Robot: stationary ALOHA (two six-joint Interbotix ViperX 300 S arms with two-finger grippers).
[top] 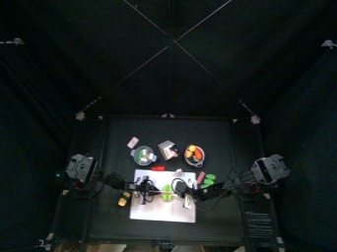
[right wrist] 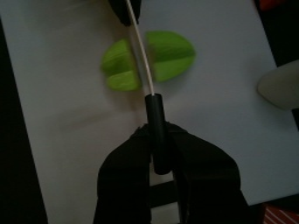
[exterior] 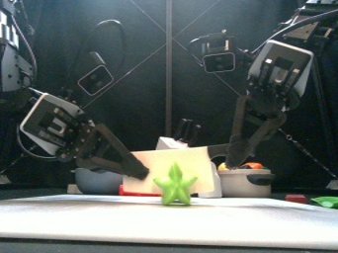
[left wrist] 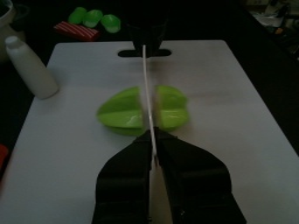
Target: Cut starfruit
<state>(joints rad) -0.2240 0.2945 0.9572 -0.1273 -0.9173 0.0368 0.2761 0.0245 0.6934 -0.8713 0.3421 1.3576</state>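
Yellow-green and ridged, the starfruit (left wrist: 145, 110) lies near the middle of the white cutting board (left wrist: 233, 105), which rests on the black table (top: 112, 133). Seen end-on from the front, the fruit (exterior: 173, 184) shows its star-shaped profile, sitting on the board's surface.

A knife spans the fruit crosswise. Its thin pale blade (left wrist: 147, 96) runs over the starfruit at its middle, across the ridges; whether the edge has entered the flesh cannot be told. The left gripper (left wrist: 153, 162) is closed on one end of the blade, both jaws pressed tight against it. The right gripper (right wrist: 155, 149) is clamped on the knife's black handle (right wrist: 153, 118) at the opposite end, so that the two arms meet over the board from either side.

In the front view both arms slope down toward the board behind the fruit. A white bottle stands on the board's back edge; beyond the board are a small green item (left wrist: 93, 17) and, in the rear row, two bowls (top: 192, 155), the right one holding orange pieces.
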